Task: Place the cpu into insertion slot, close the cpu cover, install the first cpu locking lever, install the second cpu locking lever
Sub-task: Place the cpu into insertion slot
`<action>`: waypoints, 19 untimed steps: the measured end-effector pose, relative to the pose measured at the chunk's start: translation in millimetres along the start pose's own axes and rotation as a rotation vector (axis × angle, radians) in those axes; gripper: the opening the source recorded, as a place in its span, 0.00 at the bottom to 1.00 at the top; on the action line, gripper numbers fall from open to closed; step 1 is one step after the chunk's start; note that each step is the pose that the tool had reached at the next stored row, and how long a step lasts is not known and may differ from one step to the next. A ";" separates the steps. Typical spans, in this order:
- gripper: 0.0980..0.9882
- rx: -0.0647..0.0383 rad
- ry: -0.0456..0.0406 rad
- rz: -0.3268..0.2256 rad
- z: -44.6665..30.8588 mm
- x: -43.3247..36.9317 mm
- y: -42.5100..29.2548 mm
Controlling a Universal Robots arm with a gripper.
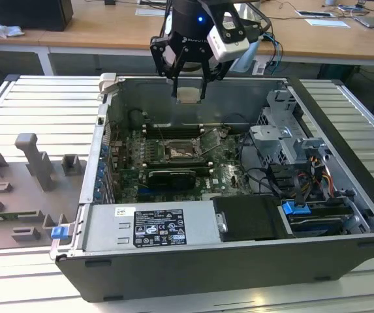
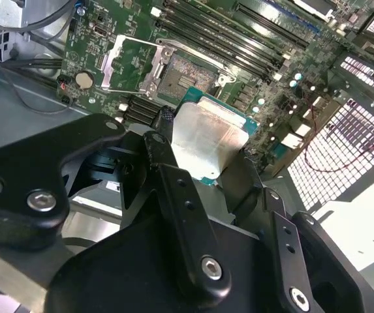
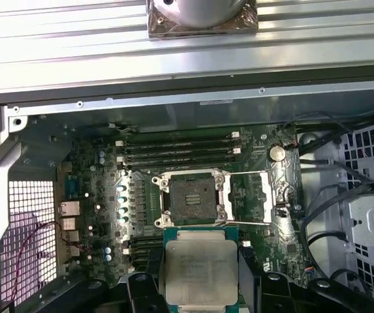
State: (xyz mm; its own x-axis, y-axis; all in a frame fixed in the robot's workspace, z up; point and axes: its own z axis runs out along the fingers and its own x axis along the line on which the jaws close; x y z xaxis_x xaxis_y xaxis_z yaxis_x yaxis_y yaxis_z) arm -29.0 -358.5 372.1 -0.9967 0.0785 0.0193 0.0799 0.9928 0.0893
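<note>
The black gripper (image 1: 190, 95) hangs above the open dark-grey computer case (image 1: 193, 270), clamped on the flat square silver-topped cpu (image 3: 201, 270). Below it the dark square insertion slot (image 3: 188, 197) lies bare, with its thin silver cpu cover (image 3: 252, 195) swung open alongside.

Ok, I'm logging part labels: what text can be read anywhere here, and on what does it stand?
None can be quoted legibly.
The white label on the power supply cover: print too small to read.
Lettering on the gripper body: blurred.
Top of the cpu, held in the jaws: faint marks, unreadable.
</note>
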 end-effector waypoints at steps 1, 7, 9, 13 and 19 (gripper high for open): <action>0.49 0.000 -0.0001 0.002 0.0 0.0 0.0; 0.49 0.000 -0.0012 0.014 0.0 0.0 0.0; 0.49 0.000 -0.0018 0.020 0.0 0.0 0.0; 0.49 -0.001 -0.0023 0.026 0.0 0.0 0.0; 0.49 -0.001 -0.0042 0.047 0.0 0.0 0.0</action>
State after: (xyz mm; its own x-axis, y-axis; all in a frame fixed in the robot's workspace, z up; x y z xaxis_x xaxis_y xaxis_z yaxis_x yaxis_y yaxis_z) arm -29.0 -358.5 372.1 -0.9919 0.1256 0.0193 0.1268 0.9879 0.0893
